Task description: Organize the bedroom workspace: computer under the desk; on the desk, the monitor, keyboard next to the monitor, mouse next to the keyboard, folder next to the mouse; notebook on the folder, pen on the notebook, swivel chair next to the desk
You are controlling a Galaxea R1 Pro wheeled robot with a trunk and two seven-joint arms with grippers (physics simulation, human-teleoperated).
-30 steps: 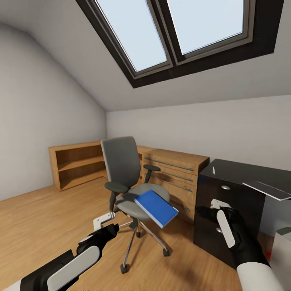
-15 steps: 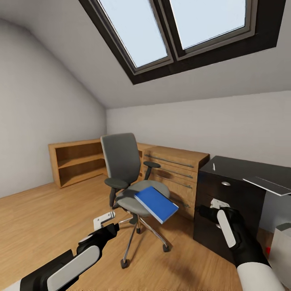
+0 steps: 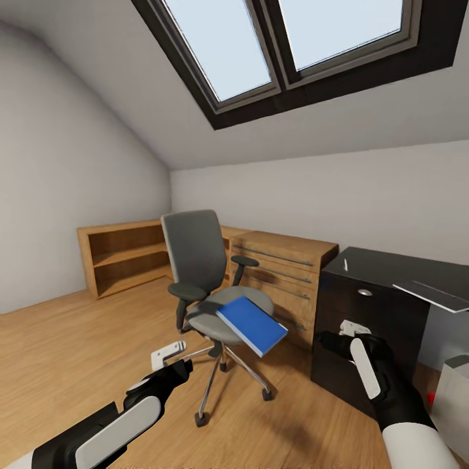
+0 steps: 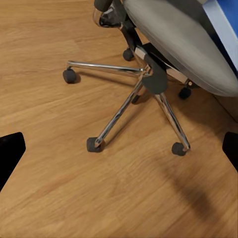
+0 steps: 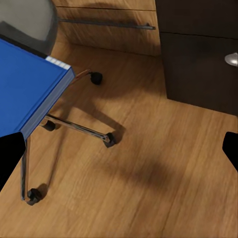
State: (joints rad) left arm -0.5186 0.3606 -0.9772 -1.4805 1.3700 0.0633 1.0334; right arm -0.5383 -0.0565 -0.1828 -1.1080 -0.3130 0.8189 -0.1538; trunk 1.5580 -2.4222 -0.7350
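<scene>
Where skylight slopes: wooden floor (image 3: pixel 58 352), desk (image 3: pixel 391 270).

Open floor (image 3: pixel 98 345) left of swivel chair (image 3: pixel 208 286); desk (image 3: pixel 378 312) blocks right, narrow gap betw.

It was an attic bedroom-office: skylight (image 3: pixel 286 45) at twelve o'clock, swivel chair (image 3: pixel 207 286) centre, desk (image 3: pixel 384 286) at three o'clock.
</scene>
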